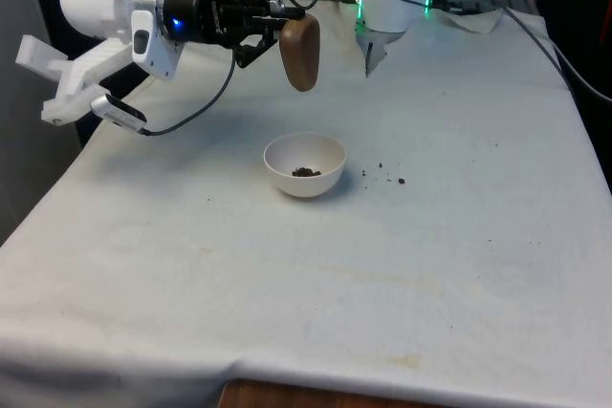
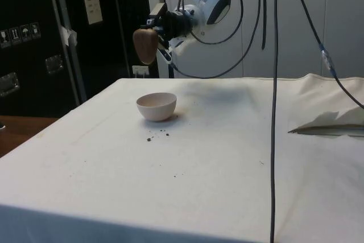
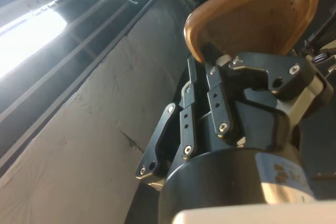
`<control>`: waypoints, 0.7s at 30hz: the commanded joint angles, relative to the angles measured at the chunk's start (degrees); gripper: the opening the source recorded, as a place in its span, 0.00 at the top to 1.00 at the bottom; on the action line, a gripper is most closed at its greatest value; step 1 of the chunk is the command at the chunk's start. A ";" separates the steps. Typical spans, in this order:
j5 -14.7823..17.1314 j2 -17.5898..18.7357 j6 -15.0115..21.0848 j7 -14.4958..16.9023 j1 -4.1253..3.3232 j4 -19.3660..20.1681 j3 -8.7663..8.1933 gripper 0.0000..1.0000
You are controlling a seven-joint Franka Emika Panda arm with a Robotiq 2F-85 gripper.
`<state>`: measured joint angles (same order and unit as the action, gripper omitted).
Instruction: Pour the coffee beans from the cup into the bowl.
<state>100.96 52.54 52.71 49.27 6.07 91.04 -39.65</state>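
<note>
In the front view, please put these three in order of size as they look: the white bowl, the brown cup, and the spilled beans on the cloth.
1. White bowl
2. Brown cup, held in the gripper; it is nearer to the camera, so its real size is unsure.
3. Spilled beans

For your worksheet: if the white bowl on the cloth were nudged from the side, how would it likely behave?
The bowl probably slides or rocks rather than rolls, since it sits upright on a narrow base. It looks light: only a few coffee beans lie inside. Its rounded, smooth wall suggests it could slip, though the cloth may add some drag.

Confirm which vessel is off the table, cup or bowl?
The brown cup, held tipped in the gripper above the white bowl, which sits on the cloth.
</note>
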 commanded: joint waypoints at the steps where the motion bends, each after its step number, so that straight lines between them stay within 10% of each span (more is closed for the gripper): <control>1: 0.00 0.00 0.00 0.06 0.00 0.00 0.00 1.00; 21: -0.06 -0.06 0.06 0.86 -0.29 0.23 0.00 1.00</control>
<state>100.96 52.54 52.71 50.36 5.79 91.27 -39.65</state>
